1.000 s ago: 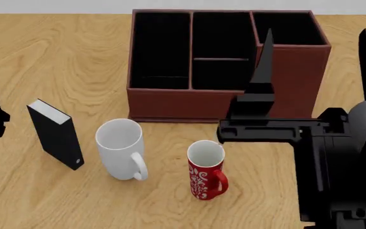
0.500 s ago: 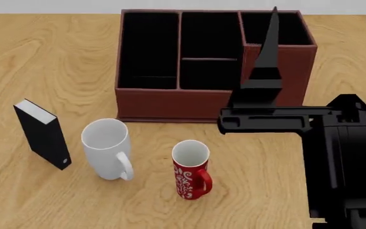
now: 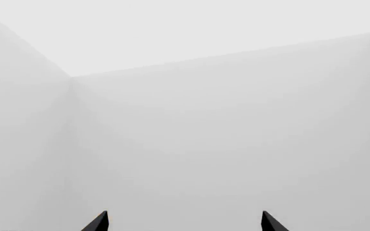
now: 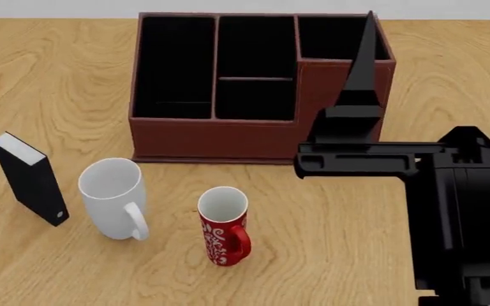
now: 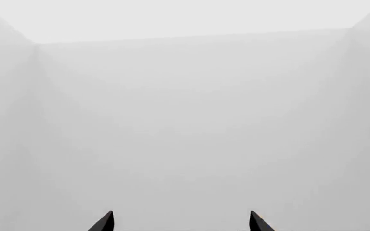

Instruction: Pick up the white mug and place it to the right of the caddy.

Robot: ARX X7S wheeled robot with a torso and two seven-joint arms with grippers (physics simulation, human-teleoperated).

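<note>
Wood-grain table (image 4: 74, 76) against pale wall, caddy (image 4: 228, 137) at its far edge, white mug (image 4: 113, 199) upright near the front beside red mug (image 4: 224, 224), black box (image 4: 30, 178) left, both grippers' jaws spread, holding nothing, facing bare grey walls

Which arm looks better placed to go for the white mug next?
Probably the left: the white mug stands on the left of the table, handle toward the red mug. The right claw hangs raised beside the caddy, and the red mug lies between.
</note>
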